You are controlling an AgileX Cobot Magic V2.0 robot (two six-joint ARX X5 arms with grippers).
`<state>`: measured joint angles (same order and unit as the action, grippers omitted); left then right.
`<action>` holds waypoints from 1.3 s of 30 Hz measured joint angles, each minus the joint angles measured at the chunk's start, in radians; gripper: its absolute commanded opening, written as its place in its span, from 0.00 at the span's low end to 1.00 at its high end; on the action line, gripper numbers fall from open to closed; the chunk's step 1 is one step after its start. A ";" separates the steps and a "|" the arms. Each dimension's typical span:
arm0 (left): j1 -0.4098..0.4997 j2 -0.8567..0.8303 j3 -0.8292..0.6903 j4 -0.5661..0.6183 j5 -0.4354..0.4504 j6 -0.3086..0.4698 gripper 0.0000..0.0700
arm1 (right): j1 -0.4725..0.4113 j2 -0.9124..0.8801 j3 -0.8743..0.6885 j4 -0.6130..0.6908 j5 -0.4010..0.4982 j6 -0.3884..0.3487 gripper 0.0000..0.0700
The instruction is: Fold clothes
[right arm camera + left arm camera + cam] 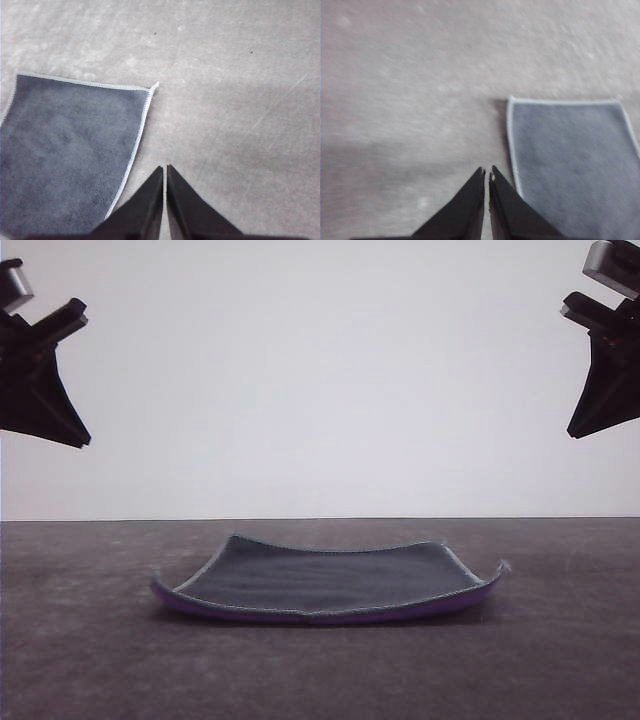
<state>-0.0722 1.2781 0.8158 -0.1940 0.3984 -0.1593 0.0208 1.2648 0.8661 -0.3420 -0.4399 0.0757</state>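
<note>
The clothes [330, 580] are one small thick cloth lying flat in the middle of the table, dark grey face up, purple showing along the near edge, corners curled up a little. Light stitched edging runs round it [570, 160] [70, 150]. My left gripper [45, 380] hangs high at the far left, well above and clear of the cloth; in the left wrist view its fingers [487, 175] are shut with nothing between them. My right gripper [600, 370] hangs high at the far right, and its fingers [164, 171] are likewise shut and empty.
The grey table [90, 660] stretches out on both sides of the cloth and in front of it. A plain white wall [320, 370] stands behind.
</note>
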 measured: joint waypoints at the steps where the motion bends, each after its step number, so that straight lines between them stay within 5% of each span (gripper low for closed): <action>1: -0.003 0.000 0.000 0.001 0.005 0.001 0.01 | 0.000 0.000 0.000 0.000 -0.003 0.000 0.01; 5: -0.009 0.000 0.000 0.001 0.026 0.003 0.03 | 0.000 0.000 0.000 0.000 -0.006 0.000 0.01; 7: -0.011 0.000 0.000 0.001 0.026 0.003 0.14 | 0.000 0.000 0.000 0.000 -0.006 0.000 0.04; 10: -0.012 0.000 0.000 0.002 0.027 0.003 0.47 | 0.000 0.000 0.000 -0.001 -0.010 -0.001 0.33; 12: -0.012 0.000 0.000 0.002 0.027 0.003 0.57 | 0.000 0.000 0.000 -0.002 -0.012 -0.001 0.52; 27: -0.023 0.000 0.000 0.009 0.056 0.006 0.55 | 0.000 0.003 0.000 0.004 -0.016 -0.001 0.53; 39: -0.080 0.288 0.133 0.116 0.157 -0.061 0.56 | 0.017 0.255 0.027 0.170 -0.210 0.067 0.53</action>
<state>-0.1521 1.5660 0.9488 -0.0776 0.5550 -0.2202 0.0382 1.5201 0.8929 -0.1716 -0.6499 0.1427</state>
